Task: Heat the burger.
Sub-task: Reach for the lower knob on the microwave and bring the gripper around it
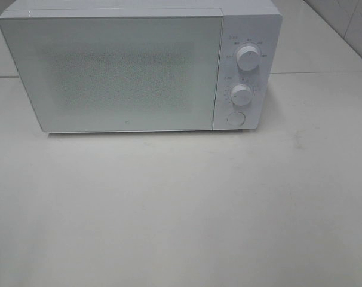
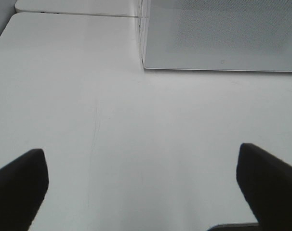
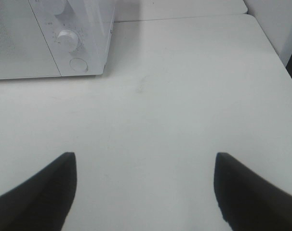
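Observation:
The burger is out of view in every frame. A white microwave (image 1: 127, 66) stands at the back of the table with its door shut; its frosted window hides the inside. It has two round knobs (image 1: 248, 58) and a round button (image 1: 235, 118) on its right panel. The microwave also shows in the left wrist view (image 2: 218, 33) and the right wrist view (image 3: 49, 38). My left gripper (image 2: 143, 183) is open and empty above the bare table, in front of the microwave's left corner. My right gripper (image 3: 145, 187) is open and empty, in front of the microwave's right side.
The white table (image 1: 181, 209) stretches in front of the microwave. A seam (image 1: 324, 72) joins it to a second table behind. A tiled wall (image 1: 348, 24) stands at the back right. The table's right edge shows in the right wrist view (image 3: 281, 62).

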Robot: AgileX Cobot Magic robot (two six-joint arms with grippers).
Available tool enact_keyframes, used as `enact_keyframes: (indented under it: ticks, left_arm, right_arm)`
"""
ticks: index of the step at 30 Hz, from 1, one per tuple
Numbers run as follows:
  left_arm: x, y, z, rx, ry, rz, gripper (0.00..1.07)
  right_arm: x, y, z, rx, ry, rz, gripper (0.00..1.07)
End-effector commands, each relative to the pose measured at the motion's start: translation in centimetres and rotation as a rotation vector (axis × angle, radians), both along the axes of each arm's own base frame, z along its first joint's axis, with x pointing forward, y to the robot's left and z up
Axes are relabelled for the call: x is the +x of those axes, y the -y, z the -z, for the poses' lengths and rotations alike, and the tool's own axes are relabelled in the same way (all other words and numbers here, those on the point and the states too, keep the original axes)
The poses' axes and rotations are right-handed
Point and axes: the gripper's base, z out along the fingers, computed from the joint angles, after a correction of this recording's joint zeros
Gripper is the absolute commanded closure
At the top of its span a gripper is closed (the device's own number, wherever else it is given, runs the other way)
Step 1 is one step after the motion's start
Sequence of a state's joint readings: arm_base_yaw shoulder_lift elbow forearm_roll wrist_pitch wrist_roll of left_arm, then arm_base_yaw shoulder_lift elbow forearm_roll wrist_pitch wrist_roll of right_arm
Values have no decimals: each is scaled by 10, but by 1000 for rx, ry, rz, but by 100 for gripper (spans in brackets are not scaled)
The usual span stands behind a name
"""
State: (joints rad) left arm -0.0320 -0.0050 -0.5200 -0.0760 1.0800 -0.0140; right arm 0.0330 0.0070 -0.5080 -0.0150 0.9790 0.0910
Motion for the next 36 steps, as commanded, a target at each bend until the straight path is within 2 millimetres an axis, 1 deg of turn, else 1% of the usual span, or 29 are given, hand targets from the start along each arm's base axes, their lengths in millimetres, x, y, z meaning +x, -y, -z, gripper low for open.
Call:
enact_keyframes:
  ticks: [1, 2, 4, 5, 6, 8, 9, 10, 12, 13, 14, 15, 17, 18, 20, 23, 24, 25, 26, 27, 28, 29, 30, 31, 32, 33, 34, 35, 36]
  left_arm:
    - [-3, 0, 0, -6, 33, 0, 8]
    - [-3, 0, 0, -6, 33, 0, 8]
    - [-3, 0, 0, -6, 33, 0, 8]
    - [-3, 0, 0, -6, 33, 0, 8]
    - [-3, 0, 0, -6, 33, 0, 8]
    - [-3, 0, 0, -6, 33, 0, 8]
    - [-3, 0, 0, -6, 33, 0, 8]
    - [-3, 0, 0, -6, 33, 0, 8]
    - [-3, 0, 0, -6, 33, 0, 8]
    - [-3, 0, 0, -6, 33, 0, 8]
    - [-3, 0, 0, -6, 33, 0, 8]
    - [-3, 0, 0, -6, 33, 0, 8]
    - [-3, 0, 0, -6, 33, 0, 8]
    - [-3, 0, 0, -6, 33, 0, 8]
    - [-3, 0, 0, -6, 33, 0, 8]
    - [-3, 0, 0, -6, 33, 0, 8]
    - [-3, 0, 0, -6, 33, 0, 8]
    - [-3, 0, 0, -6, 33, 0, 8]
    - [-3, 0, 0, -6, 33, 0, 8]
    - [-3, 0, 0, -6, 33, 0, 8]
    - [-3, 0, 0, -6, 33, 0, 8]
    - [-3, 0, 0, -6, 33, 0, 8]
    - [-3, 0, 0, -6, 33, 0, 8]
    - [-3, 0, 0, -6, 33, 0, 8]
    - [-3, 0, 0, -6, 33, 0, 8]
    - [-3, 0, 0, -6, 33, 0, 8]
    - [-3, 0, 0, -6, 33, 0, 8]
    - [-3, 0, 0, -6, 33, 0, 8]
    - [-3, 0, 0, -6, 33, 0, 8]
  right_arm:
    - [8, 1, -6, -21, -14, 4, 32]
    - [8, 1, -6, -21, -14, 4, 32]
    - [18, 0, -5, -22, -75, 3, 32]
    - [18, 0, -5, -22, -75, 3, 32]
    - [25, 0, -5, -24, -117, 3, 32]
    - [28, 0, -5, -24, -131, 2, 32]
    - [34, 0, -6, -23, -149, 1, 32]
    - [34, 0, -6, -23, -149, 1, 32]
    - [45, -2, -10, -3, -106, -5, 32]
    - [45, -2, -10, -3, -106, -5, 32]
    - [53, -4, -14, 21, -55, -14, 32]
    - [53, -4, -14, 21, -55, -14, 32]
    - [64, -5, -18, 37, 9, -17, 32]
    - [64, -5, -18, 37, 9, -17, 32]
    - [82, -5, -16, 37, 41, -14, 32]
    - [87, -5, -15, 37, 48, -13, 32]
    - [96, -6, -13, 38, 54, -11, 32]
    - [100, -6, -13, 38, 58, -11, 32]
    - [100, -6, -13, 38, 58, -11, 32]
    - [109, -6, -13, 38, 73, -9, 32]
    - [113, -6, -14, 39, 86, -9, 32]
    - [113, -6, -14, 39, 86, -9, 32]
    - [123, -6, -14, 39, 99, -7, 32]
    - [128, -6, -14, 39, 109, -6, 32]
    - [128, -6, -14, 39, 109, -6, 32]
    - [137, -6, -13, 40, 127, -4, 32]
    - [142, -6, -13, 40, 135, -4, 32]
    - [142, -6, -13, 40, 135, -4, 32]
    - [151, -6, -11, 40, 149, -2, 32]
